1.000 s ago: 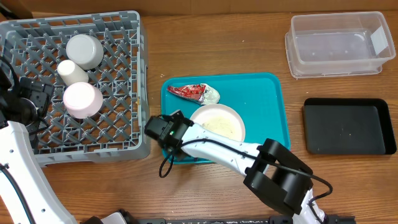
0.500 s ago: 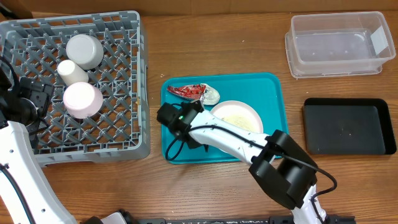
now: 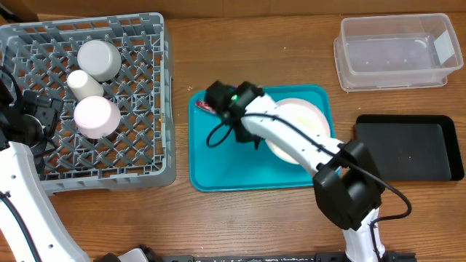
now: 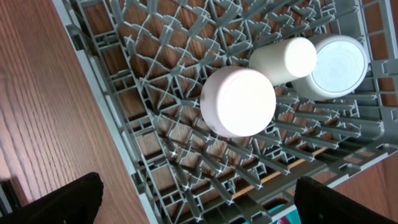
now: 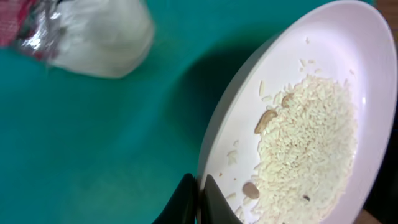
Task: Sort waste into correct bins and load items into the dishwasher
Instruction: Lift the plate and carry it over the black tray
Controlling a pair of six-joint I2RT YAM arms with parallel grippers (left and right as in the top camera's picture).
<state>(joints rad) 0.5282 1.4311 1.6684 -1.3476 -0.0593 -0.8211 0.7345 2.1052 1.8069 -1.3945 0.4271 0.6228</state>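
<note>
grey dish rack (image 3: 138, 138), left of frame: 1 | upturned pieces in it: 3 = white cup (image 3: 85, 84) 1, white bowl (image 3: 100, 60) 1, pinkish bowl (image 3: 96, 116) 1 | teal tray (image 3: 226, 164), centre: 1 | white plate (image 3: 309, 118): 1 | rice heap (image 5: 311, 143): 1 | red wrapper (image 5: 25, 25): 1 | napkin wad (image 5: 102, 37): 1 | clear tub (image 3: 393, 54), upper right: 1 | black tray (image 3: 408, 149), right: 1

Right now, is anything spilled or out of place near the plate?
No spill visible. The right hand pinches the white plate by its rim, with rice piled on it and stray grains close to the edge, so tilting could shed them. The wrapper and napkin lie on the teal tray.
</note>
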